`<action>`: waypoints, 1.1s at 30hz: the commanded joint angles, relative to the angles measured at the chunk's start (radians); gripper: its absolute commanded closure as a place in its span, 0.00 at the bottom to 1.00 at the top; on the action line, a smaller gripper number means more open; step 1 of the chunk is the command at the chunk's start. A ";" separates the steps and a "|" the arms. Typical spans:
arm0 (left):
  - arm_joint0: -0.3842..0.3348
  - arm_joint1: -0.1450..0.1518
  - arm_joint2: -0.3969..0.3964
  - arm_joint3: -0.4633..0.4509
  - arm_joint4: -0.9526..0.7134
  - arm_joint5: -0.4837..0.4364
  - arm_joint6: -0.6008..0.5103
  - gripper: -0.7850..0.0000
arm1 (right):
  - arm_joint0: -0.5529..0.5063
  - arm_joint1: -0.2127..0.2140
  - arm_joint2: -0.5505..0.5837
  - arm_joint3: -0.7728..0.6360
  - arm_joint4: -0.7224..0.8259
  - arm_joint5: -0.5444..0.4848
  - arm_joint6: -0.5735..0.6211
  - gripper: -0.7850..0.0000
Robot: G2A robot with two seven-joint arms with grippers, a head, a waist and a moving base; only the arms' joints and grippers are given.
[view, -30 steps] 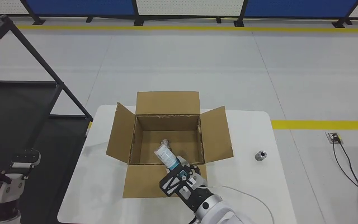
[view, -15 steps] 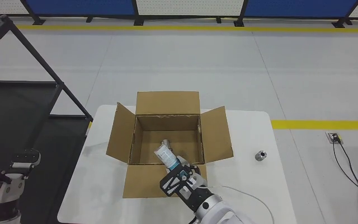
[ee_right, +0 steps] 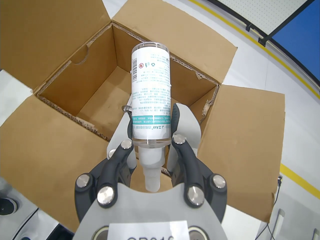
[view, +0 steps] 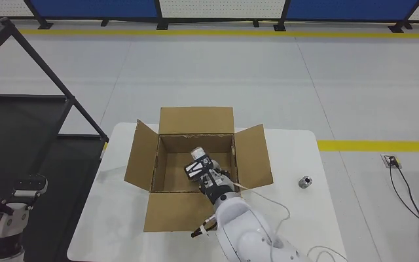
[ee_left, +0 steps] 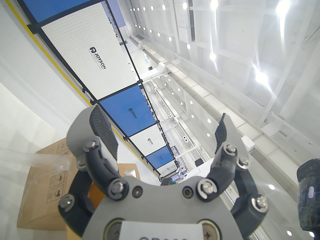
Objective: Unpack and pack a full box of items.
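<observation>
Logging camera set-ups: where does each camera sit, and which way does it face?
Top view: above the arms, facing down at the table, the open box and the right claw holding a bottle over it; that arm shows.
Left wrist view: on the left wrist, tilted up at ceiling lights and wall panels; the open left claw shows.
Right wrist view: on the right wrist, looking past its claw and the bottle into the box.
Shared: top and right wrist views both show box, bottle and right claw.

table (view: pixel 118 216): white | floor tape (view: pixel 366 145): yellow | partition panels (view: pixel 91 8): blue, far side
</observation>
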 commanded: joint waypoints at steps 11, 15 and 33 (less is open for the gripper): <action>0.000 0.000 0.000 0.000 0.000 0.000 0.000 0.00 | 0.221 -0.112 -0.071 0.306 0.149 0.073 0.048 1.00; 0.000 0.000 0.000 0.000 0.000 0.000 0.000 0.00 | 0.221 -0.112 -0.071 0.306 0.149 0.073 0.048 1.00; 0.000 0.000 0.000 0.000 0.000 0.000 0.000 0.00 | 0.434 -0.259 -0.078 0.834 0.465 -0.025 0.181 1.00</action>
